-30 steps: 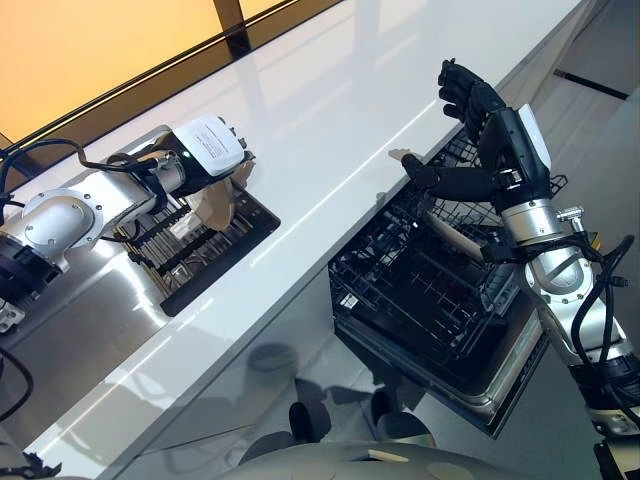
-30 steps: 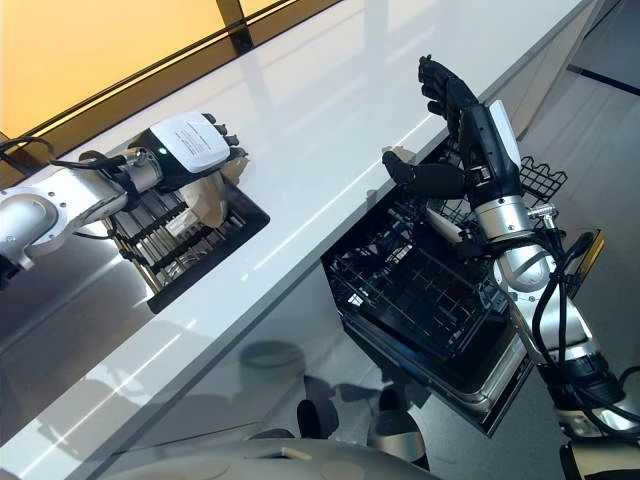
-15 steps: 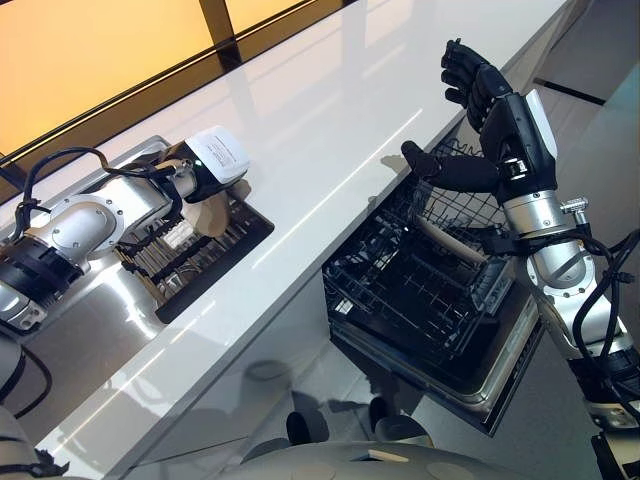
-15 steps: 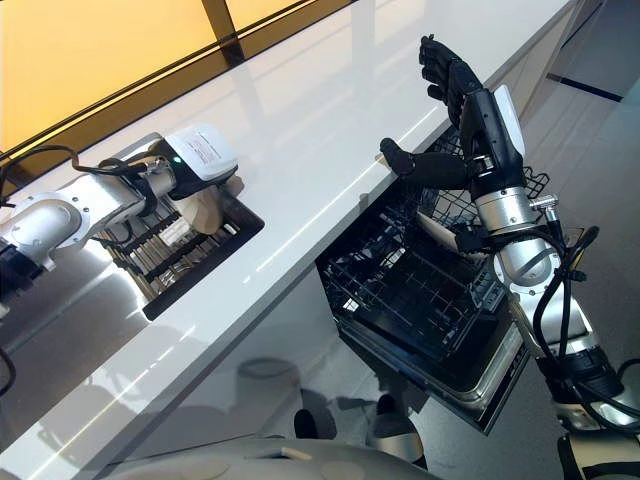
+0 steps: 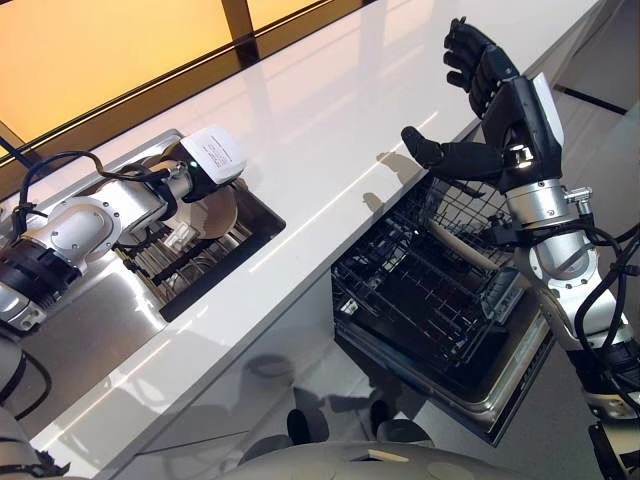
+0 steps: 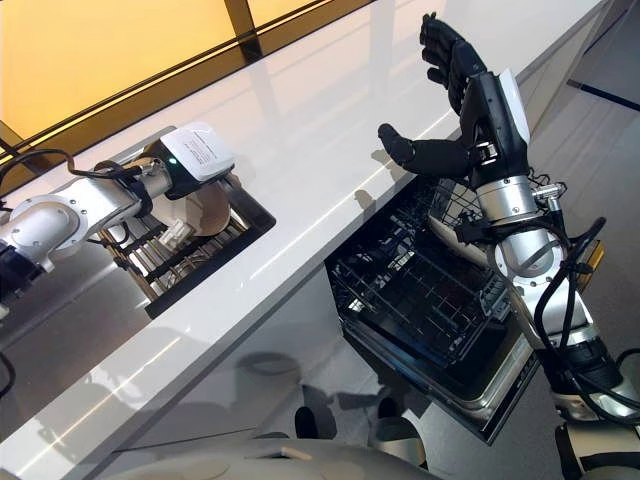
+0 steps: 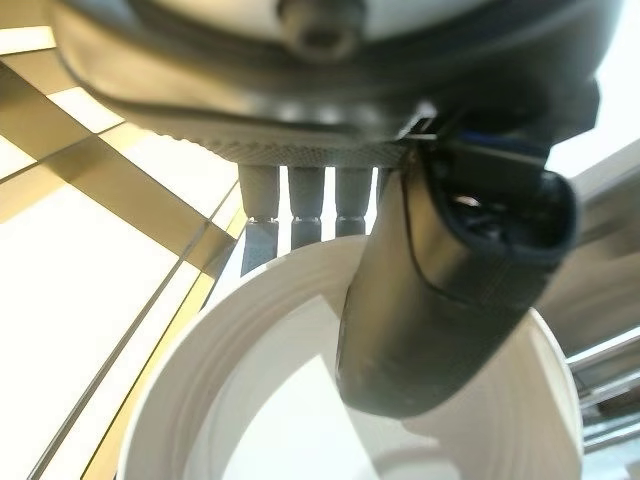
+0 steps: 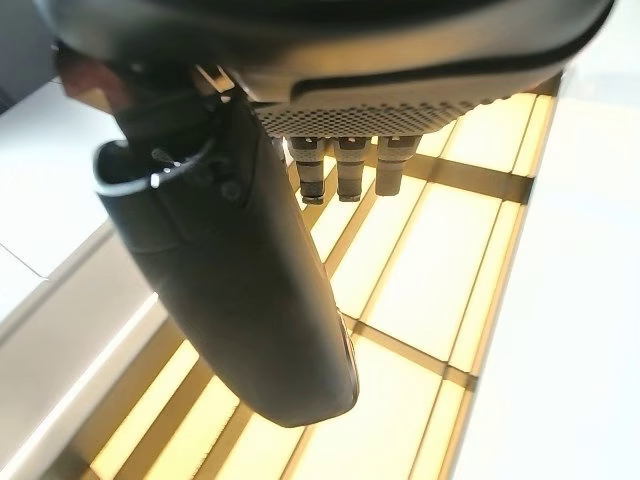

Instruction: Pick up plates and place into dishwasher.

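At the left, the robot's left hand (image 5: 205, 170) reaches into the sunken sink (image 5: 262, 215) set in the glossy white bench (image 5: 330, 110). It grips a round plate (image 5: 218, 212), pale cream with a raised rim and a smooth, unmarked face. In the left wrist view the thumb (image 7: 450, 290) presses on the plate's inner face while the fingers (image 7: 300, 200) pass behind its rim, so the hand is pinched on the plate (image 7: 330, 400). The plate stands on edge, nearly upright, just above the dark wire dish rack (image 6: 170, 255) lying in the sink, its face turned toward the bench's front edge. Being round, it has no long axis; its flat plane runs roughly across the sink.

Past the bench's front edge, lower and to the right, the dishwasher's black wire rack (image 5: 430, 300) is pulled out over the open door (image 5: 500, 400). A pale plate-like rim (image 5: 462, 245) leans among the wires at its far side.

At the right, the right hand (image 6: 465, 95) is raised above the bench edge and the rack, fingers straight and spread, thumb (image 6: 415, 153) jutting sideways, holding nothing.
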Available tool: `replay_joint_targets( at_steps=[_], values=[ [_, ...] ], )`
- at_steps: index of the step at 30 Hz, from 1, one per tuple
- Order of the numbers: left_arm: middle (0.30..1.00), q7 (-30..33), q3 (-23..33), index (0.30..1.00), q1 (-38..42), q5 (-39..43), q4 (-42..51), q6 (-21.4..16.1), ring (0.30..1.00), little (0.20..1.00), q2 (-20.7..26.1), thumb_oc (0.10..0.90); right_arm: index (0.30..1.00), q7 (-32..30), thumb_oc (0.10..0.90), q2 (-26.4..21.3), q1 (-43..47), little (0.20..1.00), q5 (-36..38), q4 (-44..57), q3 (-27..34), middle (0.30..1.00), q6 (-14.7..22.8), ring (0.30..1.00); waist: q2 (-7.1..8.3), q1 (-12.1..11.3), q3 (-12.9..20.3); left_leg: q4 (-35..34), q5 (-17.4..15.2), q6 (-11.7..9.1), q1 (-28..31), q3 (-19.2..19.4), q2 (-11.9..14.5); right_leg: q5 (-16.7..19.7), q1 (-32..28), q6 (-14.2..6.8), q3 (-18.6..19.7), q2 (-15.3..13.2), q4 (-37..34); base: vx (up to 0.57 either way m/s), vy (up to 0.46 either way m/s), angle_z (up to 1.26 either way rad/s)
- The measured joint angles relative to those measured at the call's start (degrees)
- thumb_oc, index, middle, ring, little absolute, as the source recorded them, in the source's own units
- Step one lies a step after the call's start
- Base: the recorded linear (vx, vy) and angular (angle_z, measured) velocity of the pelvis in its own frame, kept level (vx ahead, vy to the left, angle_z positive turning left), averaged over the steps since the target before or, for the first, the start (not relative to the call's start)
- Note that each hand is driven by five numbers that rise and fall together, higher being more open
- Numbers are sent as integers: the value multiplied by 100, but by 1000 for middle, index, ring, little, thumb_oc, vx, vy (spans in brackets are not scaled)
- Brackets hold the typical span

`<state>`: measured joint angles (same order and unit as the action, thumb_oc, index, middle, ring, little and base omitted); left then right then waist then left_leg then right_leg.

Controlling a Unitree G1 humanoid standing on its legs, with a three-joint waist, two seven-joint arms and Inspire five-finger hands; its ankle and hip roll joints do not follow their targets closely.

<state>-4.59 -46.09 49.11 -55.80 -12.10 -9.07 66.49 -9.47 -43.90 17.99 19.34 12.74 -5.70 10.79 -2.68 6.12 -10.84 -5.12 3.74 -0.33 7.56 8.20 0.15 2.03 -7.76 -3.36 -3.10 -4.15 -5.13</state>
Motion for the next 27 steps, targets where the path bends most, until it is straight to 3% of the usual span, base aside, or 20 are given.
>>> replay_joint_targets(
  at_steps=[6, 10, 17, 21, 23, 27],
  values=[
    [300, 846, 1110, 300, -896, 794, 240, 15, 300, 200, 209, 100, 900, -39, 800, -59, 36, 900, 65, 0, 2, 900, 131, 900, 0, -217, 0, 0, 3, -2, -12, -141, -1, -4, -48, 2, -298, -8, -5, -31, -36, 10],
    [300, 1482, 2287, 300, -1878, 1291, 449, 9, 300, 200, 219, 100, 900, -22, 800, -60, 38, 900, 145, 0, 124, 900, 227, 900, 2, -463, -1, 0, 24, -7, -46, -282, -5, -8, -68, 3, -496, -9, -7, -17, -27, 17],
    [300, 2154, 3725, 300, -3080, 1338, 757, 21, 300, 200, 389, 100, 900, 9, 800, -59, 62, 900, 205, 0, 343, 900, 287, 900, 58, -800, -3, 1, 109, -7, -150, -542, -27, -38, -95, 4, -712, -19, -9, -22, -18, 19],
    [300, 2823, 4547, 300, -3380, 1640, 790, 296, 300, 200, 446, 100, 900, 120, 800, -53, 63, 900, 263, 1, 346, 900, 298, 900, 75, -902, -2, 0, 157, -9, -187, -640, -34, -49, -132, -2, -759, -20, -9, -27, -15, 18],
    [300, 3176, 4896, 300, -3488, 1988, 861, 405, 300, 200, 443, 100, 900, 402, 800, -38, 64, 900, 482, 2, 349, 900, 231, 900, 85, -907, -1, 0, 166, -13, -200, -686, -36, -61, -153, 3, -766, -19, -9, -30, -19, 20],
    [300, 3747, 5348, 300, -3559, 2732, 1278, 381, 300, 200, 187, 100, 900, 1102, 800, 71, 62, 900, 891, 3, 202, 900, -344, 900, 113, -949, 16, -1, 204, -22, -221, -768, -35, -69, -175, 14, -848, -12, -8, -26, -26, 11]
  ],
)
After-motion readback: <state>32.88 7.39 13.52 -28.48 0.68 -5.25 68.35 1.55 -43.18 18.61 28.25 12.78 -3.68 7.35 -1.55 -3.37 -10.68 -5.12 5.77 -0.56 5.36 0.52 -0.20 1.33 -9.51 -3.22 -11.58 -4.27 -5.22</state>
